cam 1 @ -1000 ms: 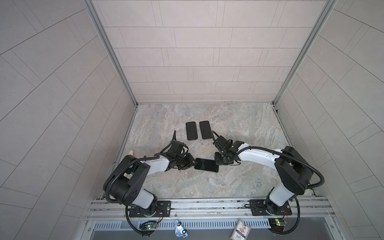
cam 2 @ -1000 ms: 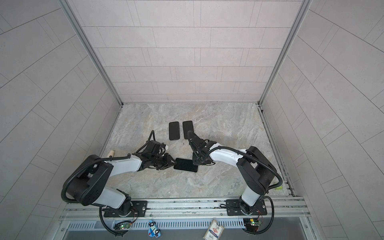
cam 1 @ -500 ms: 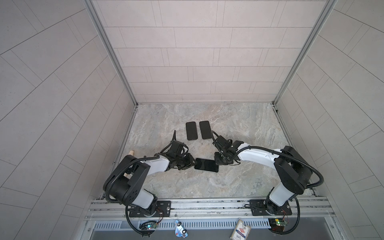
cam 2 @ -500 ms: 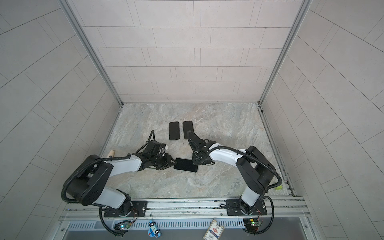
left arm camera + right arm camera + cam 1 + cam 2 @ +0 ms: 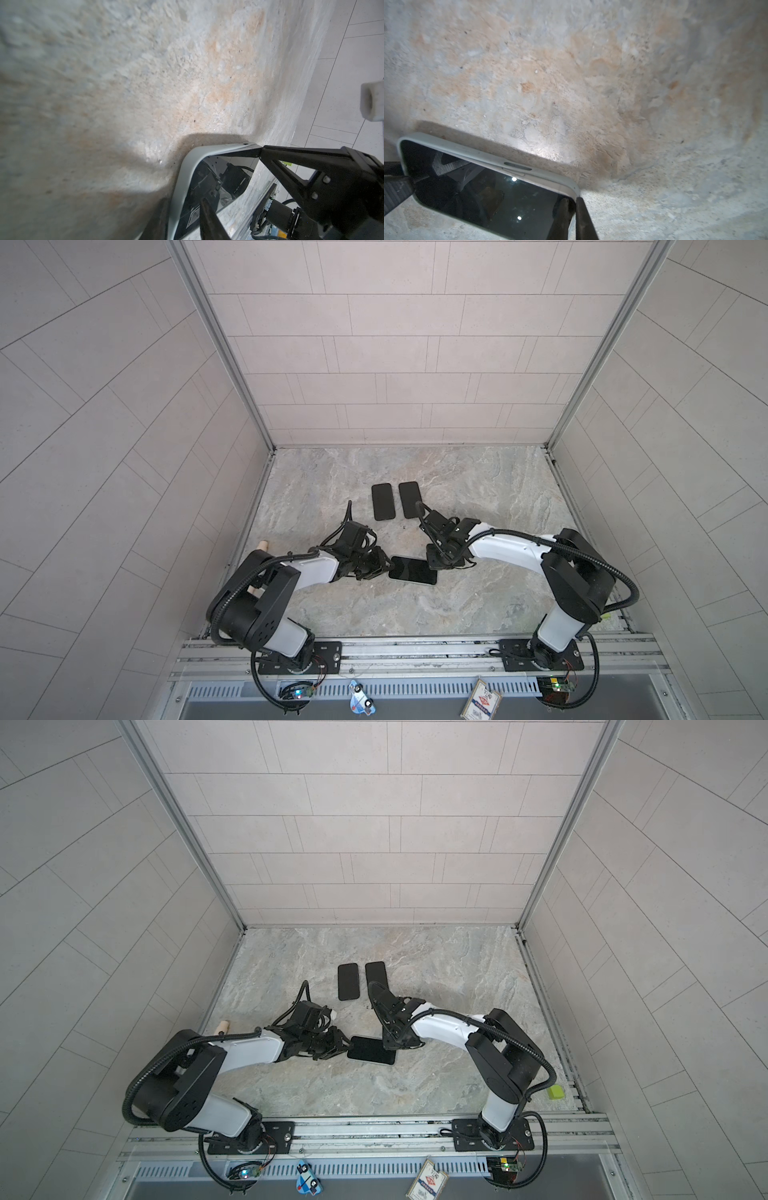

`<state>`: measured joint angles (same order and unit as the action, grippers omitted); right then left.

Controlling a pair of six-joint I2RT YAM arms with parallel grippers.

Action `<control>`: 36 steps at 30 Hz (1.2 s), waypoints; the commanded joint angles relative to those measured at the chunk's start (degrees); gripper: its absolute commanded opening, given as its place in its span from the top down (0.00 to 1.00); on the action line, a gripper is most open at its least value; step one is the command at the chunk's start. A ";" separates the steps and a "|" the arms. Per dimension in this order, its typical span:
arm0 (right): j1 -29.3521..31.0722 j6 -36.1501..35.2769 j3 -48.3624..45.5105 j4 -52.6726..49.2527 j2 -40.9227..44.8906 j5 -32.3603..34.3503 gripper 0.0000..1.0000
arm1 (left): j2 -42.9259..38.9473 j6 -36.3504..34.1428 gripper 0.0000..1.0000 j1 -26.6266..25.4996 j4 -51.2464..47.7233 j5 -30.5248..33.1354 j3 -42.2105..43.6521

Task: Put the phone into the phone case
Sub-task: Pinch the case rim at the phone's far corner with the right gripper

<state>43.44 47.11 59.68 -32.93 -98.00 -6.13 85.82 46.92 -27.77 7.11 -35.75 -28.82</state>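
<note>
Barely a twitch: right gripper (image 5: 435, 565) pinches slightly tighter on the phone case (image 5: 467, 151) at its far-right corner, left gripper (image 5: 387, 568) seemingly clamps its left end, phone (image 5: 412, 570) lying inside, near-centre, probably almost seated.

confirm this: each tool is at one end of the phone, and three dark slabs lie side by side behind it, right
No, only two dark slabs lie side by side behind it, as both top views show. The left tool and right tool are each at one end of the phone.
</note>
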 commanded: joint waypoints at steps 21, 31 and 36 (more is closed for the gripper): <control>2.66 -1.76 1.76 0.60 -9.93 -0.35 0.89 | 0.56 -0.24 0.68 -0.27 0.21 -0.57 -0.89; 1.68 1.52 -5.46 7.62 -4.00 -1.08 0.89 | 0.75 -0.17 0.68 -0.27 0.25 -0.73 -1.04; 0.60 2.23 -7.73 10.73 -3.31 -3.80 0.89 | 1.10 -0.22 0.68 -0.22 0.25 -0.88 -1.15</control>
<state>43.72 48.12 55.31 -27.70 -95.98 -5.82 85.95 46.92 -27.77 7.07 -35.79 -28.93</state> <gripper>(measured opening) 0.114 0.324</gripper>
